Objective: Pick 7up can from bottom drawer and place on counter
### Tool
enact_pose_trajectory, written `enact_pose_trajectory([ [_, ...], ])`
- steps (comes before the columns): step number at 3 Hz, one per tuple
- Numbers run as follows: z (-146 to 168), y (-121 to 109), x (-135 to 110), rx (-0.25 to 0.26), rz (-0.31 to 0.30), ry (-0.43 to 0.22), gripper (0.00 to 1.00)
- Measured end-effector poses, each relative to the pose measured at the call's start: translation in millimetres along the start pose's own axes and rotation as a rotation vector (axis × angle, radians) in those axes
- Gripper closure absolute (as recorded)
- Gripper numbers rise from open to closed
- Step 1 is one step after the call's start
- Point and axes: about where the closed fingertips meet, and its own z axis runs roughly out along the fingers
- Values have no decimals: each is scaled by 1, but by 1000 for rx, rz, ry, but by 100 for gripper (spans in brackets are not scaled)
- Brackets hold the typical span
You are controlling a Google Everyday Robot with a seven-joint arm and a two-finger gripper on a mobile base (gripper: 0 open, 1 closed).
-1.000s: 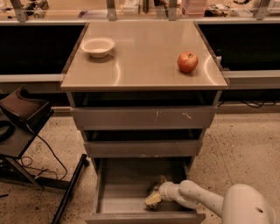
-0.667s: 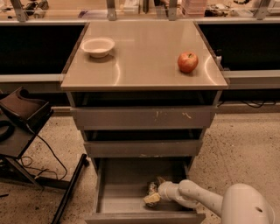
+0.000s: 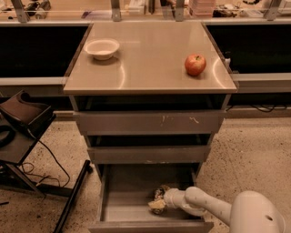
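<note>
The bottom drawer (image 3: 132,214) is pulled open under the two shallower drawers. My gripper (image 3: 158,202) is down inside it, near the middle and toward the front, with the white arm reaching in from the lower right. A small dark rounded thing (image 3: 160,191) sits right at the gripper's tip. It may be the 7up can, but the gripper hides most of it and I cannot make out its colours. The counter (image 3: 150,59) is the tan glossy top of the cabinet.
A red apple (image 3: 195,64) stands at the counter's right. A white bowl (image 3: 102,48) stands at its back left. A dark chair or cart (image 3: 22,123) with cables is on the floor to the left. A long ledge with metal posts (image 3: 116,10) runs behind.
</note>
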Motion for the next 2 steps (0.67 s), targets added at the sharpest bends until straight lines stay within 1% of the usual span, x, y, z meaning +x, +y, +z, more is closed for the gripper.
enact_pose_trajectory([
  [1,-4,2,-7,-6,-20,-82,87],
  [2,-19,8,6,7,-10,-263,100],
])
